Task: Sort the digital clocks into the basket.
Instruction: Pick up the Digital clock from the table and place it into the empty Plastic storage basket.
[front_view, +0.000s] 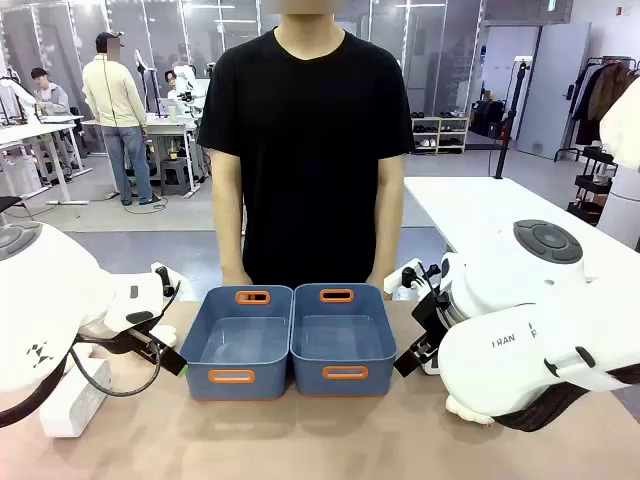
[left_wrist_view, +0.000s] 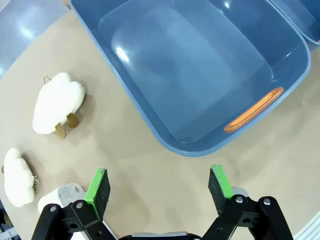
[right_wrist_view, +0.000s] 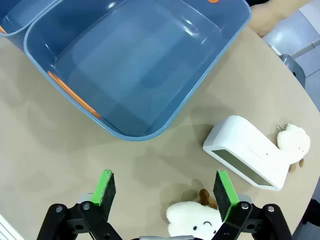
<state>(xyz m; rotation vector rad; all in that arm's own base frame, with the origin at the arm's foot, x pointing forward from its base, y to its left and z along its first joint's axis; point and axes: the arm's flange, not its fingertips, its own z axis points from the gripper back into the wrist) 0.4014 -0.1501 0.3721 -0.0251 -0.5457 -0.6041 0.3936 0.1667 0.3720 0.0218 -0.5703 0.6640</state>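
Note:
Two identical blue-grey baskets stand side by side mid-table, the left one (front_view: 240, 345) and the right one (front_view: 343, 340), both empty. A white digital clock (right_wrist_view: 245, 152) with a grey-green display lies to the right of the right basket (right_wrist_view: 135, 65). Another white clock (front_view: 70, 400) sits near the front left edge, and its corner (left_wrist_view: 65, 192) peeks out behind a finger. My left gripper (left_wrist_view: 159, 185) hovers open over bare table just left of the left basket (left_wrist_view: 200, 75). My right gripper (right_wrist_view: 162, 187) is open too, empty, just right of the right basket.
Two fluffy cream plush toys (left_wrist_view: 57, 102) (left_wrist_view: 19, 177) lie left of the left basket. Two more lie on the right side, one by the clock (right_wrist_view: 292, 140) and one under my right gripper (right_wrist_view: 192, 217). A person (front_view: 305, 140) stands at the far edge behind the baskets.

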